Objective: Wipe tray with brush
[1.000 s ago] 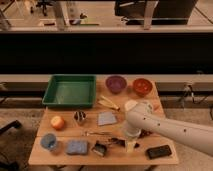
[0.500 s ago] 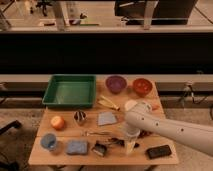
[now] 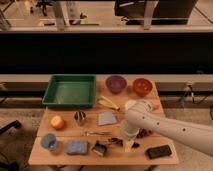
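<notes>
The green tray (image 3: 70,91) sits at the back left of the wooden table and holds nothing. The brush (image 3: 101,148) lies near the front edge, its dark blocky head to the left and its thin black handle running right towards my gripper. My gripper (image 3: 128,144) points down over the front centre of the table, at the handle end of the brush. My arm (image 3: 165,127) reaches in from the right. I cannot see whether the gripper touches the handle.
A purple bowl (image 3: 115,83) and a red bowl (image 3: 142,86) stand at the back right. An orange fruit (image 3: 57,122), a blue cup (image 3: 48,141), a blue sponge (image 3: 76,147), a grey cloth (image 3: 106,118), a thin metal utensil (image 3: 97,133) and a black slab (image 3: 159,151) lie around.
My gripper has hardly moved, by the brush handle. Nothing else on the table has moved.
</notes>
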`<action>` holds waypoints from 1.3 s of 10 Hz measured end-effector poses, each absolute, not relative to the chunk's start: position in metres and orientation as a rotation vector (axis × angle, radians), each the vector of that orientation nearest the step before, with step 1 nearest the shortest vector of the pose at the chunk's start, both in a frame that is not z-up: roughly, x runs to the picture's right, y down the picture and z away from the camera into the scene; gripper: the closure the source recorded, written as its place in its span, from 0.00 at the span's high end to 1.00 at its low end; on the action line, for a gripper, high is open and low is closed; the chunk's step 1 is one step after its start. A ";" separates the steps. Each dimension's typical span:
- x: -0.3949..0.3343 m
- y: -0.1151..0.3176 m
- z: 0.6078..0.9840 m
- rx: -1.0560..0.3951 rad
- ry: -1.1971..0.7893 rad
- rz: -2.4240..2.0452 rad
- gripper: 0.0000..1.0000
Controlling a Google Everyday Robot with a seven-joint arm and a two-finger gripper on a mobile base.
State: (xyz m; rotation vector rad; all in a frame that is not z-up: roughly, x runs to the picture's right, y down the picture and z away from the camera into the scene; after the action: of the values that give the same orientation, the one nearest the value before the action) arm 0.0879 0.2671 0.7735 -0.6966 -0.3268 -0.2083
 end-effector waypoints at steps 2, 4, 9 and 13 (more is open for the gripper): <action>0.083 0.267 0.773 -0.699 -0.356 -0.202 0.80; 0.080 0.274 0.779 -0.704 -0.401 -0.192 0.80; 0.075 0.286 0.795 -0.709 -0.474 -0.188 0.72; 0.077 0.281 0.789 -0.684 -0.473 -0.188 0.35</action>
State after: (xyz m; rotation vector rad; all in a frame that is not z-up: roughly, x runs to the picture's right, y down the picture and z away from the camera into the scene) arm 0.0768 0.2813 0.7892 -0.6840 -0.4731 -0.1882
